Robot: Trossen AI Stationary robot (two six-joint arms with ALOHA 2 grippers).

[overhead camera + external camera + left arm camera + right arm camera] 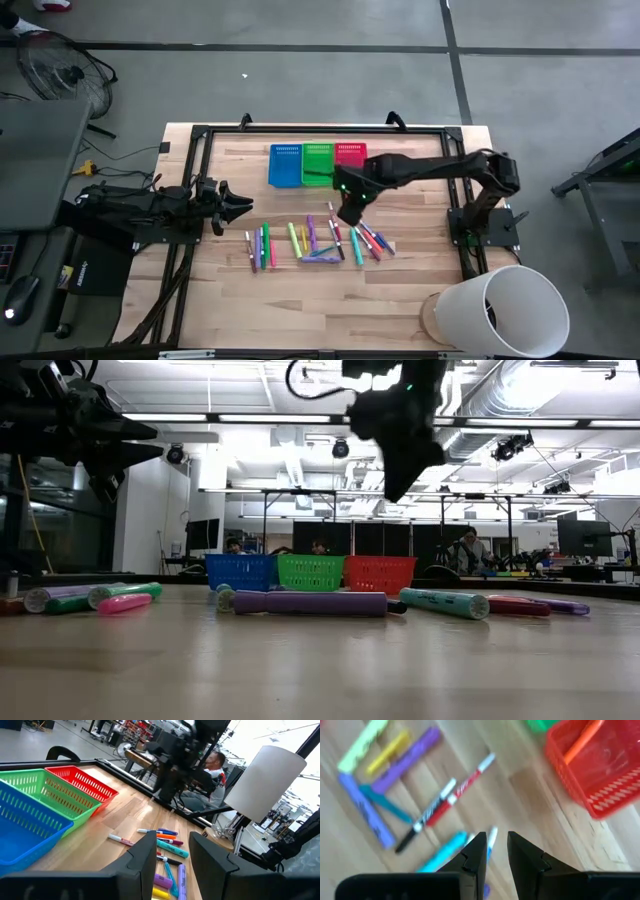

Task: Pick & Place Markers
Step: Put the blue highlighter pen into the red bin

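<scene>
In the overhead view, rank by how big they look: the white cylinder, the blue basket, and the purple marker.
1. White cylinder, largest by far.
2. Blue basket.
3. Purple marker, a thin stick.
The cylinder stands taller, nearer the camera, which exaggerates its size.

Blue basket, green basket, red basket; markers in green, pink, purple, teal and yellow; pale wooden table; black claws.
</scene>
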